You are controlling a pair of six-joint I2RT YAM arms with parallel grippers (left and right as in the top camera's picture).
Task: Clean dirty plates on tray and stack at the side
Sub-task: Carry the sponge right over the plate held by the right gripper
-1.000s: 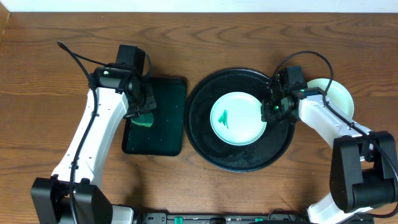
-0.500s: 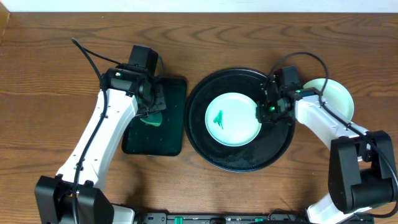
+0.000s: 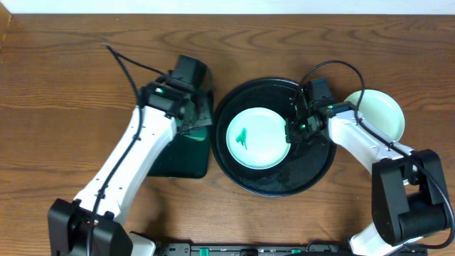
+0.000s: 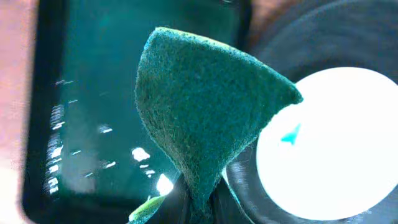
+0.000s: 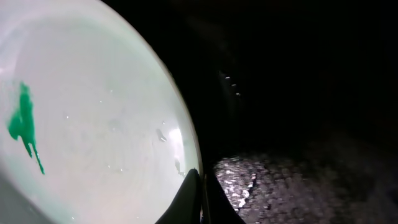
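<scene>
A dirty plate (image 3: 257, 137), pale mint with a green smear (image 3: 242, 135), lies on the round black tray (image 3: 276, 181). My right gripper (image 3: 291, 130) is shut on the plate's right rim. In the right wrist view its tips (image 5: 202, 199) pinch the edge of the plate (image 5: 93, 124), with the tray (image 5: 298, 93) dark beyond. My left gripper (image 3: 195, 119) hangs over the right edge of the green tray (image 3: 170, 160), shut on a green scouring pad (image 4: 205, 118). In the left wrist view the plate (image 4: 336, 149) sits just right of the pad.
A second pale plate (image 3: 382, 114) rests on the wooden table right of the black tray, partly under my right arm. The rectangular dark green tray (image 4: 93, 93) lies directly left of the black tray, almost touching it.
My left arm has swung right with the pad, from the green tray's middle to its right edge. My right gripper has slid the plate leftward on the black tray.
</scene>
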